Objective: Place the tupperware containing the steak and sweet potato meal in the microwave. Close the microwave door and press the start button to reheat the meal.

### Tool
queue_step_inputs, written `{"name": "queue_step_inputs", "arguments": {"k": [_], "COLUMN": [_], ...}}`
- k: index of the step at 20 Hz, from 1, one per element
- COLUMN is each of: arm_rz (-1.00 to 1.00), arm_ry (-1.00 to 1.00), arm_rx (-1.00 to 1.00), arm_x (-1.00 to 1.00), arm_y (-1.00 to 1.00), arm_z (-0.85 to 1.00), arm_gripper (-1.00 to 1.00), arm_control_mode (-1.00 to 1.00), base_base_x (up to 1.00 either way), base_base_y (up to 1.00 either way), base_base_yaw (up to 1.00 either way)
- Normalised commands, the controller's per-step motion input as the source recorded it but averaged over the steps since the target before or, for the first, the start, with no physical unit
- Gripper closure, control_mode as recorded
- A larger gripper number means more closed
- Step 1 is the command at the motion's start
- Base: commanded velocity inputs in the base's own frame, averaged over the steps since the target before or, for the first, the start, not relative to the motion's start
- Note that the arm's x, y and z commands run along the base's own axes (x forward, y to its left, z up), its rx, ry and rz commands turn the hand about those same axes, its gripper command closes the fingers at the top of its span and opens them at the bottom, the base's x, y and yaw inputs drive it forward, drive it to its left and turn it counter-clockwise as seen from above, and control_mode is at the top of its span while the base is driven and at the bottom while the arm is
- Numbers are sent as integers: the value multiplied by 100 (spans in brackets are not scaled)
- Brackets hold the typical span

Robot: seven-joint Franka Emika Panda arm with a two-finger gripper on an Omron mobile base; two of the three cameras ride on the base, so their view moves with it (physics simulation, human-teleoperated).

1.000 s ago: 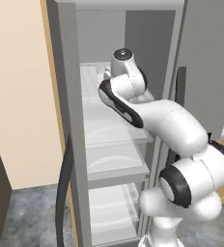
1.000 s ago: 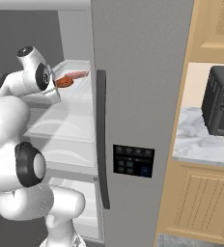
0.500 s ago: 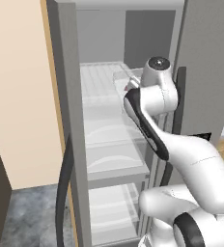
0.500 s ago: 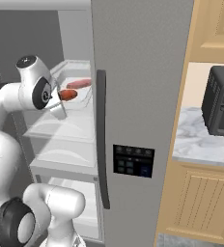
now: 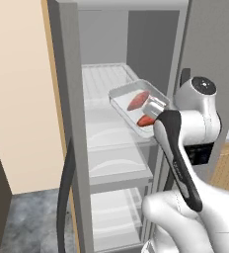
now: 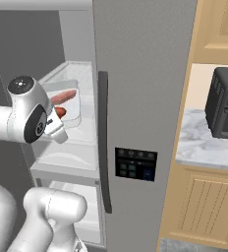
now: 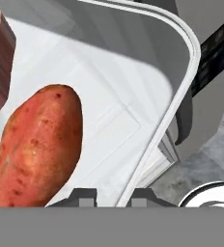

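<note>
Tupperware (image 5: 136, 105) now hangs clear of the fridge shelf (image 5: 104, 79), pulled out from deeper inside, your claw (image 7: 113, 197) pinching its rim with steak (image 5: 137, 100) and sweet potato (image 7: 36, 144) aboard, so the microwave trip comes next.

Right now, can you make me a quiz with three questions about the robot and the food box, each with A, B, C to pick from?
1. Where is the tupperware?
A. Held up in front of the open fridge shelves
B. On the marble counter
C. On the floor

2. How many pieces of food lie in it?
A. One
B. Two
C. Four

3. What are the gripper's jaws doing?
A. Wide open, holding nothing
B. Closed on the tray's rim
C. Closed on the fridge handle

Answers:
1 A, the tray hangs in the air before the shelves in both base views.
2 B, the steak and the sweet potato.
3 B, the hand view has the rim running down between the two fingertips.
</note>
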Motion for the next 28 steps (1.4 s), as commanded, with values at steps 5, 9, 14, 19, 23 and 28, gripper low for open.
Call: {"name": "queue_step_inputs", "arguments": {"k": [5,9,14,19,23,28], "arm_rz": [20,1,0,0,0,0], "arm_ry": [0,0,0,0,0,0], "arm_rx": [-2,0,0,0,0,0], "arm_x": [-100,-100,-98,-26,0,0], "arm_y": [-7,-43,-51,-18,0,0], "arm_z": [8,9,0,0,0,0], "arm_gripper": [100,100,100,100,100,100], "arm_control_mode": [-100,-100,-100,-100,-100,100], "base_base_x": [0,0,0,0,0,0], "base_base_y": [0,0,0,0,0,0], "base_base_yaw": [0,0,0,0,0,0]}}
